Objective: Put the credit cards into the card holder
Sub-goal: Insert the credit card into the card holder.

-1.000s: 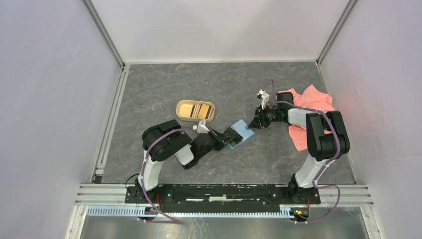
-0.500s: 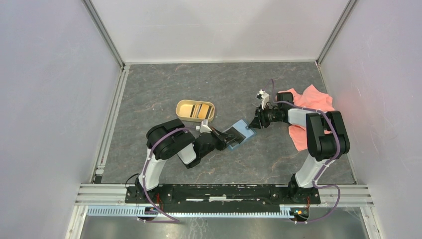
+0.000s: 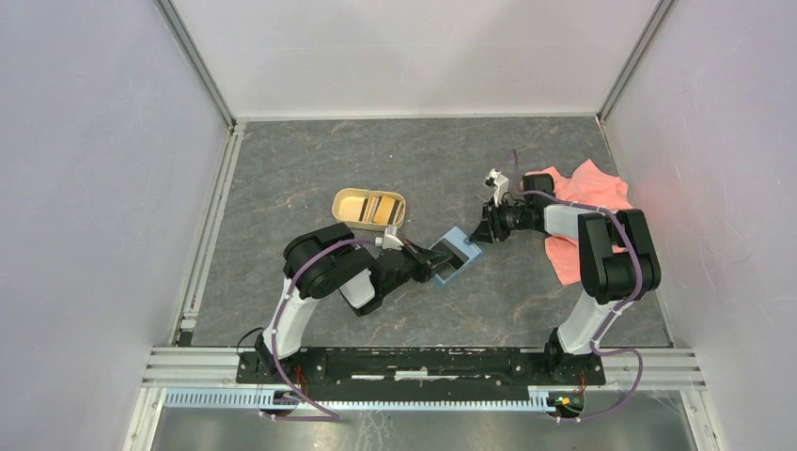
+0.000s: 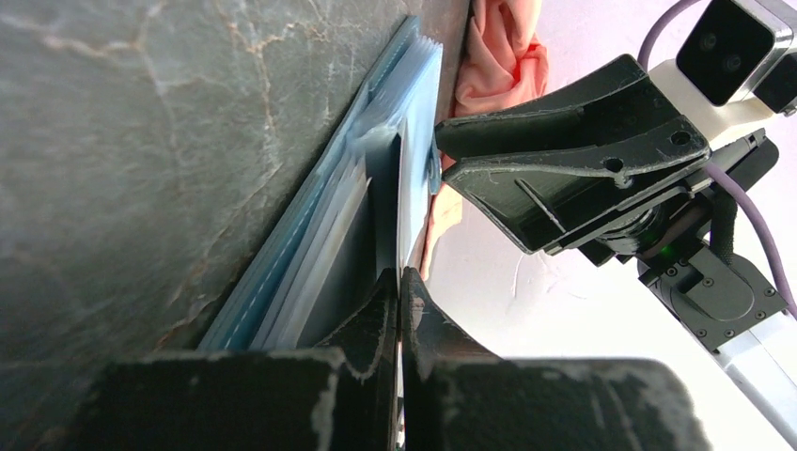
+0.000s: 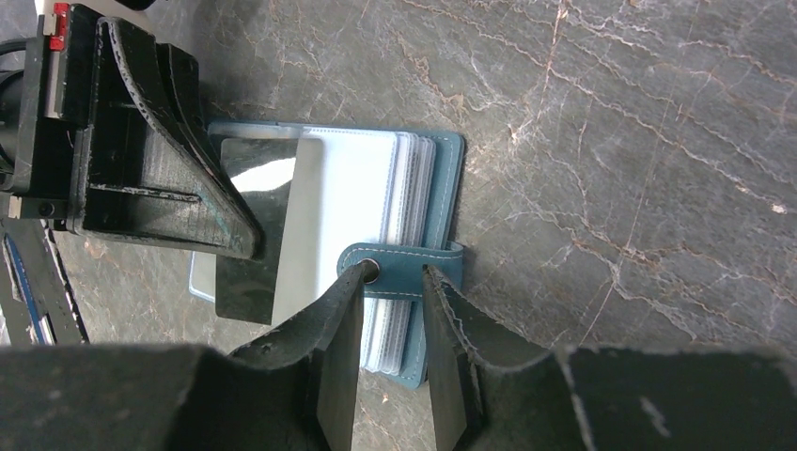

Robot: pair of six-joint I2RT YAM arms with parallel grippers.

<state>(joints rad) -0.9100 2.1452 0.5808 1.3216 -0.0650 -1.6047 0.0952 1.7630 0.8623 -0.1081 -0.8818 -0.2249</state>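
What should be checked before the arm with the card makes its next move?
1. Left pincer shut on card: ok.
2. Card square with wallet: ok.
3. Card's edge inside a pocket: cannot tell.
4. Wallet lying open: ok.
5. Right pincer astride strap, pinning it down: cannot tell.
6. Cloth clear of wallet: ok.
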